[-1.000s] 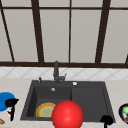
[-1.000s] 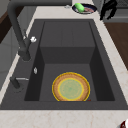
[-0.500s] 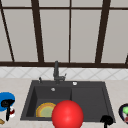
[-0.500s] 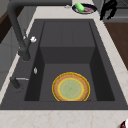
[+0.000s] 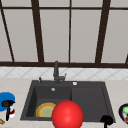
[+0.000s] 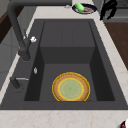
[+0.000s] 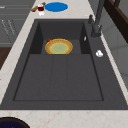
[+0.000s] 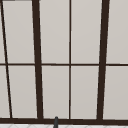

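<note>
Window (image 8: pixel 70 60) with dark bars fills upper frame. Black sink (image 5: pixel 87 100) spans centre of front view; faucet (image 5: pixel 56 71) at its rear edge. Red ball (image 5: pixel 67 115) at lower centre, partly covering yellow plate (image 6: pixel 71 87) in left basin. Blue plate (image 5: pixel 5 98) at lower left, on counter. Dark bowl (image 6: pixel 84 8) with green item at top centre of left side view. Left hand (image 5: pixel 7 106) at lower left, in front of blue plate; fingers' state cannot tell. Right hand (image 5: pixel 106 120) at lower right, near dark bowl, fingers hanging relaxed, holding nothing.

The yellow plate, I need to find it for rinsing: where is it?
The yellow plate lies flat in the sink basin, at its left end in the front view, below the faucet.
</note>
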Available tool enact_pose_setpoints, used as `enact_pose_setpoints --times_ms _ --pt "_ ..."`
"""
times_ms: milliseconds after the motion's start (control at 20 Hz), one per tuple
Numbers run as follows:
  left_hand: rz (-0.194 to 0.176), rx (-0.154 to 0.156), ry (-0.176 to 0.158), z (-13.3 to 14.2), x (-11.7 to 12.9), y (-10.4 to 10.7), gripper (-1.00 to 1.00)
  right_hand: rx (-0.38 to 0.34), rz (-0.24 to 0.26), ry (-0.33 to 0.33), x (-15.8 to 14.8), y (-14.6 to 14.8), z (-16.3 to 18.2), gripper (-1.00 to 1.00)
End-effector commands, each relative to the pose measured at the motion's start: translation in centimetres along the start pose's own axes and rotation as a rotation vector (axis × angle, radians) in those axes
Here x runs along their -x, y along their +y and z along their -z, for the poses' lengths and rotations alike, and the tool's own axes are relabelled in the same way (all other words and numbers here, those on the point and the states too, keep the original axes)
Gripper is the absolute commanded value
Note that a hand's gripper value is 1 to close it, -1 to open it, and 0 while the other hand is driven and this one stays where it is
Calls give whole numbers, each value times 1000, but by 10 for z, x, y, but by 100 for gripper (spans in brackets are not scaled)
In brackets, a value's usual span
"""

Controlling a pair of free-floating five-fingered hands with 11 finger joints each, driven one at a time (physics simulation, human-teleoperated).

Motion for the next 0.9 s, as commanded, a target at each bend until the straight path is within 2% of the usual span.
enact_pose_setpoints --times_ms 0,250,300,350,400,700,800,850 --pt "-60 -27 -20 -14 17 -10 -100 0 0 0 0 0 0 0" --pt "-63 -22 -19 -28 32 -24 -100 0 0 0 0 0 0 0" --pt "-62 -21 -19 -31 34 -27 100 0 0 0 0 0 0 0" --pt "-51 0 -31 -33 35 -29 100 0 0 0 0 0 0 0" --pt "-46 3 -31 -35 38 -31 100 0 0 0 0 0 0 0" --pt "-29 -12 -11 -43 50 -45 100 0 0 0 0 0 0 0" --pt "-16 -7 1 -43 50 -46 100 0 0 0 0 0 0 0" --pt "-22 -8 4 -42 48 -43 -100 0 0 0 0 0 0 0"
